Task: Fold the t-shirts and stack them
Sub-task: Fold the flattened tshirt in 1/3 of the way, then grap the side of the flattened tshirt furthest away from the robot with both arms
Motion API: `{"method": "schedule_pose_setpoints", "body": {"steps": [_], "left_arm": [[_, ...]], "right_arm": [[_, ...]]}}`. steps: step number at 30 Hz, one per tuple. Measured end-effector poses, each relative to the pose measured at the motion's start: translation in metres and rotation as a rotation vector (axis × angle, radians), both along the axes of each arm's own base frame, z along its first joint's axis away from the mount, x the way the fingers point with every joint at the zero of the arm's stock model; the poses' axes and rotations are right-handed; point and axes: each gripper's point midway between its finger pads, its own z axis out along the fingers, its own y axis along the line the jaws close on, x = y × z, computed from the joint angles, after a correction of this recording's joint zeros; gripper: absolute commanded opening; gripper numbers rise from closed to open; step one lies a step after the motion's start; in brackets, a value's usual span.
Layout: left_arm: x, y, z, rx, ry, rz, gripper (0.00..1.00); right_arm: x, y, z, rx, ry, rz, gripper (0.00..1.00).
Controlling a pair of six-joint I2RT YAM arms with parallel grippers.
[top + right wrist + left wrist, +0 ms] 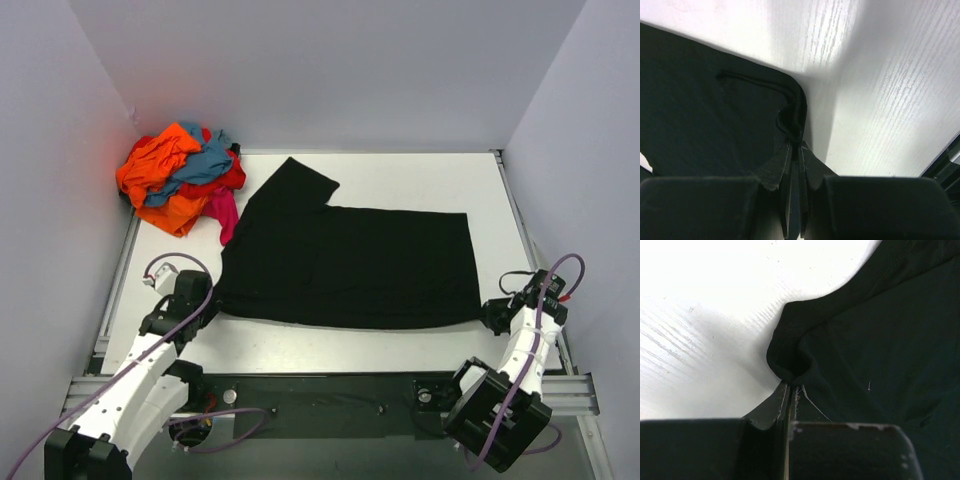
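A black t-shirt [345,265] lies spread flat across the middle of the white table, one sleeve pointing to the back. My left gripper [212,300] is shut on its near left corner; in the left wrist view the fabric [792,362] bunches at the closed fingertips [791,386]. My right gripper [488,315] is shut on its near right corner; in the right wrist view the hem [792,117] is pinched between the fingertips [796,144]. A pile of crumpled orange, blue and red t-shirts [180,178] sits at the far left corner.
Grey walls close in the table on the left, back and right. A metal rail [330,385] runs along the near edge between the arm bases. Bare white table [420,180] shows behind the black shirt.
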Motion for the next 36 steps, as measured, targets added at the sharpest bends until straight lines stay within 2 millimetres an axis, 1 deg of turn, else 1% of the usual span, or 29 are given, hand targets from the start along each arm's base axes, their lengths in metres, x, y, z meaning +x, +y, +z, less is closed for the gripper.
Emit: {"method": "schedule_pose_setpoints", "body": {"steps": [1, 2, 3, 4, 5, 6, 7, 9, 11, 12, 13, 14, 15, 16, 18, 19, 21, 23, 25, 27, 28, 30, 32, 34, 36], "left_arm": [[0.000, 0.000, -0.001, 0.000, 0.006, -0.002, 0.10], [-0.001, -0.001, -0.002, -0.001, 0.012, -0.003, 0.17], [-0.001, -0.001, -0.003, -0.002, 0.015, -0.004, 0.32], [-0.002, -0.001, -0.003, -0.002, 0.018, -0.004, 0.37], [-0.003, -0.001, -0.004, -0.001, 0.023, -0.005, 0.50], [-0.004, -0.001, -0.004, -0.002, 0.028, -0.004, 0.62], [-0.005, 0.000, -0.003, 0.000, 0.028, -0.004, 0.63], [-0.006, 0.000, 0.000, 0.000, 0.023, -0.003, 0.64], [-0.004, 0.002, 0.008, 0.004, 0.003, 0.000, 0.65], [-0.002, 0.003, 0.015, 0.010, -0.009, -0.001, 0.65], [0.000, 0.004, 0.023, 0.020, -0.022, -0.002, 0.66], [0.005, 0.005, 0.034, 0.031, -0.044, -0.004, 0.68], [0.010, 0.007, 0.047, 0.048, -0.067, -0.004, 0.69], [0.016, 0.009, 0.060, 0.063, -0.092, -0.003, 0.72], [0.027, 0.013, 0.086, 0.102, -0.143, -0.004, 0.72], [0.034, 0.013, 0.097, 0.117, -0.167, -0.009, 0.73], [0.049, 0.009, 0.113, 0.138, -0.223, -0.050, 0.72], [0.067, -0.003, 0.121, 0.138, -0.272, -0.125, 0.72], [0.089, -0.020, 0.125, 0.120, -0.318, -0.203, 0.70], [0.112, -0.037, 0.123, 0.099, -0.344, -0.271, 0.66], [0.124, -0.046, 0.116, 0.091, -0.329, -0.307, 0.66], [0.155, -0.064, 0.110, 0.075, -0.306, -0.366, 0.65], [0.193, -0.082, 0.111, 0.063, -0.312, -0.417, 0.65], [0.224, -0.094, 0.114, 0.056, -0.331, -0.446, 0.65], [0.253, -0.104, 0.118, 0.059, -0.353, -0.469, 0.65]], "right_arm": [[-0.001, 0.001, -0.002, 0.002, 0.003, 0.000, 0.00], [-0.002, 0.002, -0.003, 0.005, 0.007, 0.001, 0.01], [-0.003, 0.002, -0.003, 0.006, 0.010, 0.004, 0.04], [-0.004, 0.002, -0.003, 0.004, 0.013, 0.005, 0.26], [-0.005, 0.002, -0.004, 0.001, 0.021, 0.005, 0.33], [-0.007, 0.002, -0.005, 0.002, 0.033, 0.003, 0.34], [-0.010, 0.001, -0.006, -0.001, 0.045, 0.003, 0.38], [-0.013, 0.001, -0.009, -0.002, 0.069, 0.014, 0.40], [-0.017, 0.000, -0.009, -0.012, 0.089, 0.022, 0.44], [-0.018, -0.001, -0.007, -0.021, 0.094, 0.026, 0.47], [-0.016, -0.004, -0.004, -0.036, 0.091, 0.031, 0.52], [-0.014, -0.007, 0.002, -0.058, 0.084, 0.041, 0.54], [-0.010, -0.011, 0.009, -0.092, 0.072, 0.051, 0.54], [-0.005, -0.014, 0.017, -0.130, 0.058, 0.072, 0.54], [0.012, -0.014, 0.038, -0.205, 0.012, 0.148, 0.53], [0.024, -0.013, 0.049, -0.246, -0.022, 0.194, 0.51], [0.050, -0.005, 0.070, -0.317, -0.099, 0.286, 0.50], [0.074, 0.008, 0.086, -0.367, -0.155, 0.375, 0.47], [0.098, 0.025, 0.097, -0.401, -0.190, 0.466, 0.46], [0.122, 0.045, 0.106, -0.423, -0.216, 0.548, 0.45], [0.134, 0.055, 0.108, -0.430, -0.227, 0.586, 0.44], [0.153, 0.075, 0.108, -0.438, -0.241, 0.653, 0.44], [0.164, 0.093, 0.100, -0.440, -0.242, 0.715, 0.44], [0.167, 0.102, 0.092, -0.436, -0.228, 0.750, 0.44], [0.170, 0.104, 0.087, -0.442, -0.219, 0.771, 0.44]]}}
